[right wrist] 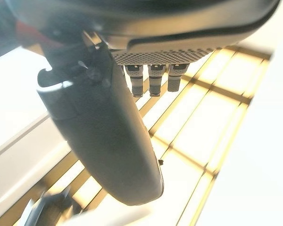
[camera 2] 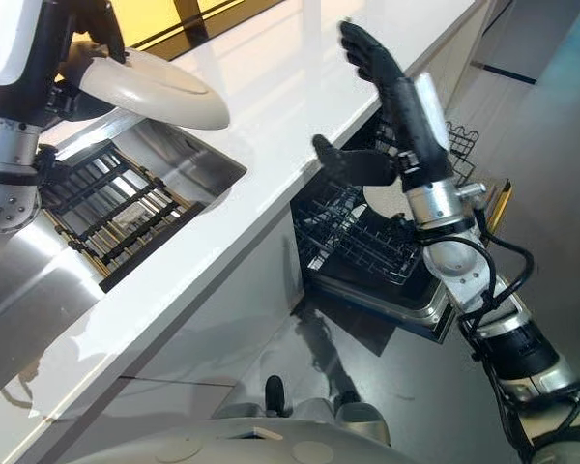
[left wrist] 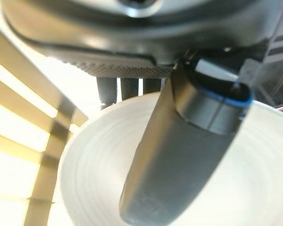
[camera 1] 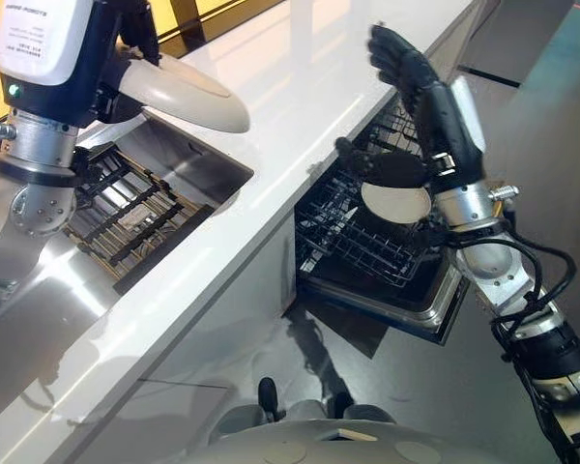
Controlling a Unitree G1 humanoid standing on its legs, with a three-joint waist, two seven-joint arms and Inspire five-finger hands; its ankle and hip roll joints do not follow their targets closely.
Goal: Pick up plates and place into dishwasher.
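Observation:
My left hand (camera 1: 130,34) is shut on a cream plate (camera 1: 188,92), held up over the sink at the upper left. In its wrist view the thumb (left wrist: 179,155) lies across the plate's face (left wrist: 254,179) and the fingers reach behind the rim. My right hand (camera 1: 430,97) is raised over the open dishwasher, open, with fingers straight and the thumb (right wrist: 108,136) spread out. Below and behind that hand a second cream plate (camera 1: 396,203) stands in the dishwasher's black wire rack (camera 1: 353,242).
A steel sink (camera 1: 188,164) with a dark slatted rack (camera 1: 126,213) inside is set into the long white counter (camera 1: 300,87). The pulled-out dishwasher rack rests over the lowered door (camera 1: 420,307), beside a dark floor on the right.

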